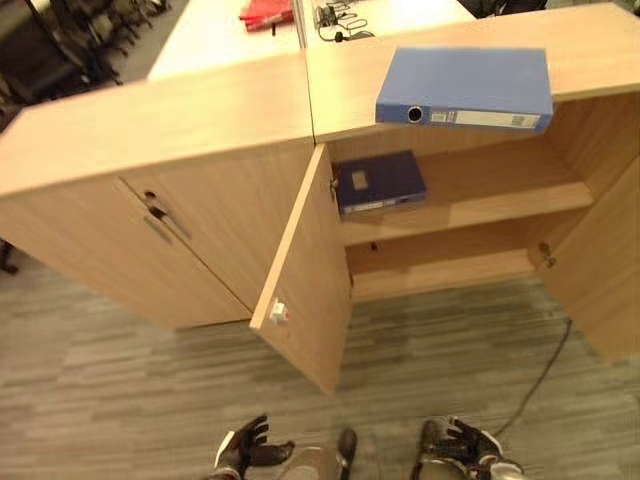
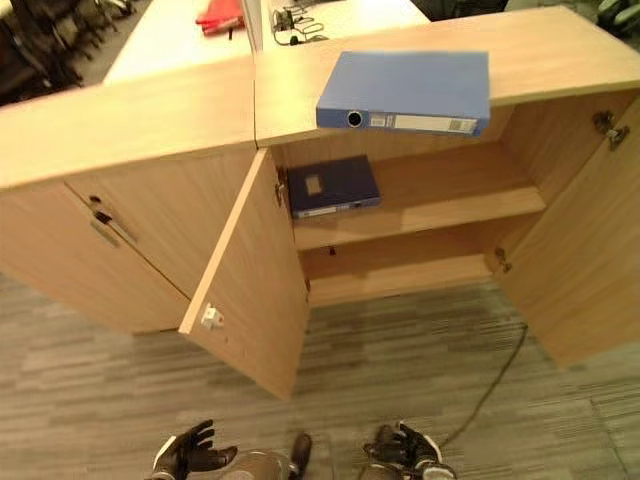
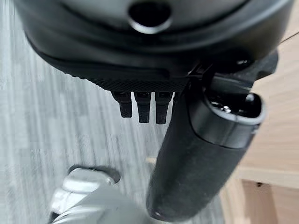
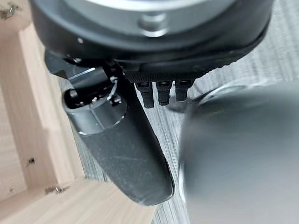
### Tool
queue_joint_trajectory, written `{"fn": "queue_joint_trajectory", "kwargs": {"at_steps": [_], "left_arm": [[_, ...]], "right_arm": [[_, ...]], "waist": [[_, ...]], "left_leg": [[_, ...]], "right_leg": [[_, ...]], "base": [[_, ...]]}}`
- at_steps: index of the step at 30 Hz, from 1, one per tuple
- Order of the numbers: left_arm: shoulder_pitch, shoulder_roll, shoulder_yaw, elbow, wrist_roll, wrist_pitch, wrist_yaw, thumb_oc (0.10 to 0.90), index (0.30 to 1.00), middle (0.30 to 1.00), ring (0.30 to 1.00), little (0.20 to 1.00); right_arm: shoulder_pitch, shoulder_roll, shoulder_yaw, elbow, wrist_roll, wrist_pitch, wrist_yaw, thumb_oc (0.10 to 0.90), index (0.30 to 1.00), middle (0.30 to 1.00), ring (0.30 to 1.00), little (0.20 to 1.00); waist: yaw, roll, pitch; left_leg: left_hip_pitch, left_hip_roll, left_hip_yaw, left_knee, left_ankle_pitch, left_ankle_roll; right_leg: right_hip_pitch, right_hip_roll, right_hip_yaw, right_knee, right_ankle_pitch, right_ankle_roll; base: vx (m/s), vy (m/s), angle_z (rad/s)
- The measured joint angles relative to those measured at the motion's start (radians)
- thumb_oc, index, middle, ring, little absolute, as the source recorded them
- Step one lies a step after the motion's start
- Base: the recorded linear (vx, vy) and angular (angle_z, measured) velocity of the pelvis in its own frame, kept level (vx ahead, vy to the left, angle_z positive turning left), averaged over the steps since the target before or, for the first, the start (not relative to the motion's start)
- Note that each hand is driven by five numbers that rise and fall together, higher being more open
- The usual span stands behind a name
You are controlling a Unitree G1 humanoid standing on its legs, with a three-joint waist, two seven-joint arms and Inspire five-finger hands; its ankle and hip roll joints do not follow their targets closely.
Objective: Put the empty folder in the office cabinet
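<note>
Folder (image 1: pixel 468 87) lies atop the cabinet (image 1: pixel 180 130), doors open, shelf (image 1: pixel 480 200) free | left hand (image 1: pixel 243 446), right hand (image 1: pixel 470 440) low, spread, empty | placing not begun

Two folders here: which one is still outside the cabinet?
The lighter blue folder, lying flat on the cabinet top with its spine overhanging the open compartment. The darker navy folder already lies inside on the upper shelf.

No words or numbers can be read. The blue folder (image 1: pixel 466 86) on top has a white spine label (image 1: pixel 488 119), but its print is too small.
</note>
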Motion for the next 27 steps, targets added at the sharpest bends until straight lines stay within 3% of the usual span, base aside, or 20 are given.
{"fn": "queue_joint_trajectory", "kwargs": {"at_steps": [6,10,20,24,27], "left_arm": [[0.019,0.004,-0.003,0.03,-0.004,0.008,0.004,0.8,0.9,0.9,0.9,0.9],[0.029,0.008,0.006,0.056,-0.003,0.009,0.005,0.8,0.9,0.9,0.9,0.9],[0.019,0.03,0.015,0.114,0.03,0.009,0.004,0.8,0.9,0.9,0.9,0.9],[0.006,0.053,0.022,0.141,0.035,0.01,0.003,0.8,0.9,0.9,0.9,0.9],[-0.002,0.085,0.04,0.16,0.035,0.028,0.002,0.8,0.9,0.9,0.9,0.9]], "right_arm": [[0.005,0.007,0.0,0.0,0.0,0.001,0.001,0.8,0.9,0.9,0.9,0.9],[0.0,0.014,0.0,0.0,0.0,0.0,0.001,0.8,0.9,0.9,0.9,0.9],[-0.004,0.045,0.005,0.002,-0.038,0.002,0.002,0.8,0.9,0.9,0.9,0.9],[-0.002,0.067,0.024,0.007,-0.042,0.003,0.003,0.8,0.9,0.9,0.9,0.9],[0.005,0.088,0.043,0.009,-0.059,0.006,0.01,0.8,0.9,0.9,0.9,0.9]], "waist": [[0.001,-0.023,-0.017],[0.023,-0.046,-0.039],[0.039,-0.095,-0.079],[0.066,-0.132,-0.074],[0.082,-0.183,-0.073]], "left_leg": [[0.035,-0.005,-0.001,-0.026,0.007,0.009],[0.05,0.003,0.006,-0.023,0.003,0.004],[0.052,0.008,0.017,-0.014,-0.012,0.002],[0.044,0.006,0.022,0.02,-0.034,-0.002],[0.005,0.005,0.006,0.097,-0.073,0.011]], "right_leg": [[0.047,0.004,-0.009,-0.058,0.036,-0.009],[0.057,0.009,-0.007,-0.055,0.075,-0.016],[0.057,0.019,0.0,-0.054,0.082,-0.025],[0.055,0.019,-0.001,-0.033,0.064,-0.021],[0.03,0.015,-0.023,0.019,0.008,0.012]], "base": [[0.03,0.073,0.03],[0.01,0.073,-0.04],[0.0,0.084,-0.05],[-0.02,0.044,-0.01],[-0.04,0.08,0.15]]}}
